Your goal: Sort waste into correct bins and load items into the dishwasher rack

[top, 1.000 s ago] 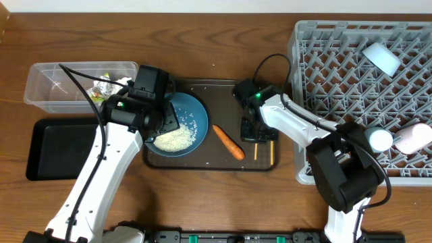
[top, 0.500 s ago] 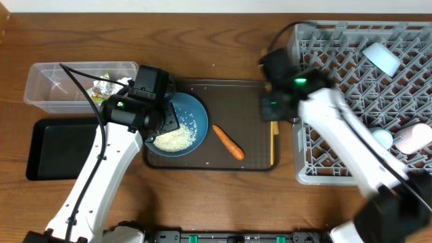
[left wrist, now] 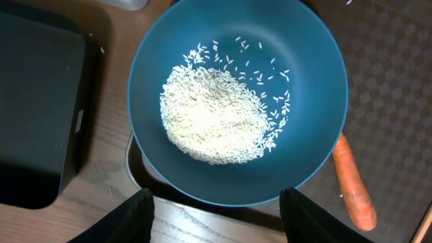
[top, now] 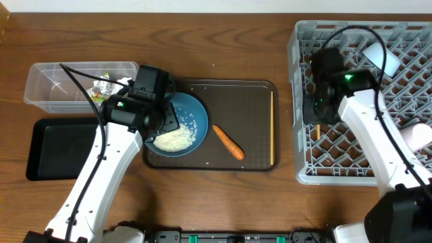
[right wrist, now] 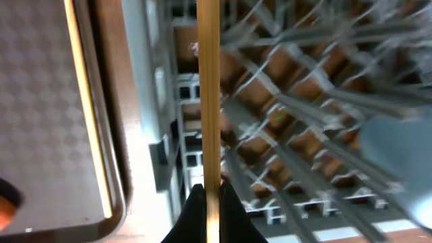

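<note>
Your right jaws clench a chopstick [right wrist: 208, 101] over the rack's [top: 295, 101] left wall, above its pegs. The other chopstick [top: 272, 128] lies on the tray [top: 256, 101] at the rack's 9 o'clock. Your left jaws hang released over the rice [left wrist: 212, 121] bowl [left wrist: 236, 40], with the carrot [top: 228, 142] at its 3 o'clock.

Extends left arm [top: 101, 169] from near table edge toward left-centre. Points left gripper [left wrist: 216, 219] straight down, jaws parted wide. Stretches right arm [top: 378, 148] from near right corner toward far edge. Clamps right gripper [right wrist: 206, 202] tight on one chopstick [right wrist: 208, 101].
</note>
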Motion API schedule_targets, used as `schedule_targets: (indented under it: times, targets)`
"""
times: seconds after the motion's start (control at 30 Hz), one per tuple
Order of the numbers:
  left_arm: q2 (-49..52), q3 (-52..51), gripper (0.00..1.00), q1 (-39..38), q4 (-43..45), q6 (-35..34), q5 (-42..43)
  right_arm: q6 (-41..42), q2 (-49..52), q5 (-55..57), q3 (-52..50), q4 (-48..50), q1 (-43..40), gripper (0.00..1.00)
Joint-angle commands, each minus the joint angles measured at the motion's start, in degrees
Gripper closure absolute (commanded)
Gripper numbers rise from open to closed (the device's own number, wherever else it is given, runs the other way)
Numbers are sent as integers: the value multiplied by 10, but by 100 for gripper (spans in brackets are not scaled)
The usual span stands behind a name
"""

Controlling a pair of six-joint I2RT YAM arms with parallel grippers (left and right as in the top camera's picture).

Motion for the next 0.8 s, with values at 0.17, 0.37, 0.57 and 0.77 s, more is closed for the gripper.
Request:
schedule_targets:
  times: [0.17,0.37,0.57,0.77]
  targets:
    - [-4,-3,39,2,-2,4,-3,-11,3,-23,-52,15,12,81]
    - [-4,-3,39,2,-2,4,-3,-11,-4,-26,60,-9,14,68]
    - [-4,-3,39,2,-2,4,-3,-15,-4,-78,146,24,47,68]
    - [-4,-3,39,2,-2,4,-3,33,27,-77,90,52,108,68]
